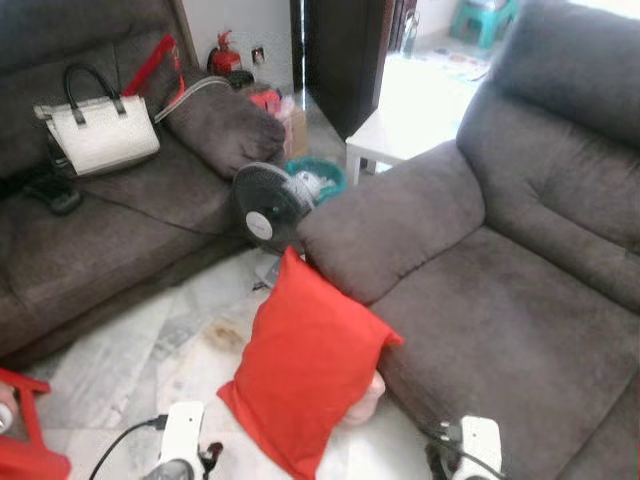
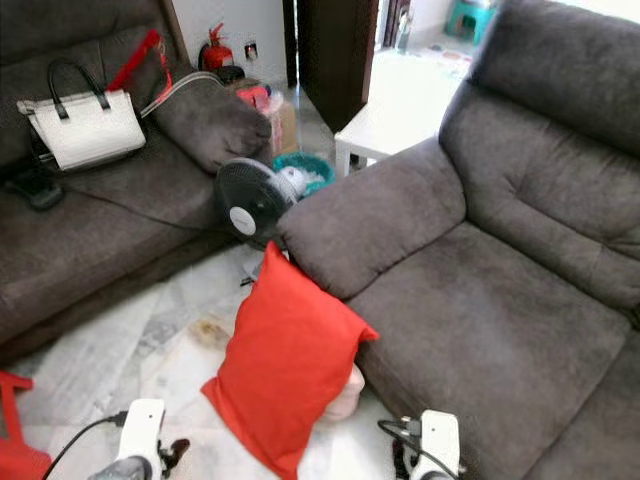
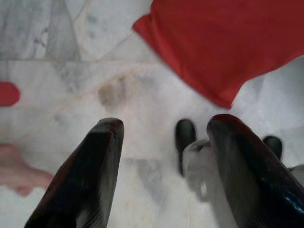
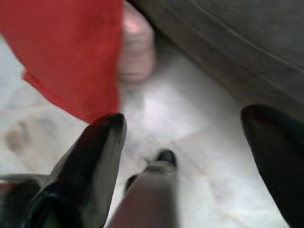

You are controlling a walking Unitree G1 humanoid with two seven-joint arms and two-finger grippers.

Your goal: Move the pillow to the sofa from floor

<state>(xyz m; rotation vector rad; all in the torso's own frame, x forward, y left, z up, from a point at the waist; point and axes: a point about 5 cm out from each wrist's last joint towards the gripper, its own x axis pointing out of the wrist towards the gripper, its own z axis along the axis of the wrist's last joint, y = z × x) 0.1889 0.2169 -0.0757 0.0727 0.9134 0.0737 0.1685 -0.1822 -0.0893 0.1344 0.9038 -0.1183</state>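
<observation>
white handbag (image 1: 100, 130) on far couch (image 1: 110, 235) | black fan (image 1: 270, 205) | teal basket (image 1: 320, 178)

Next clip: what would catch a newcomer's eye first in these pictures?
The bright red pillow stands out, propped on the marble floor against the front of the grey sofa on the right. Behind it sits a small black fan, and a white handbag rests on the second sofa at left. Both the left end effector and right end effector hover open over the floor near the pillow's lower corner.

Head eyes downward; wrist views near floor, sharing pillow (image 3: 223, 42).
</observation>
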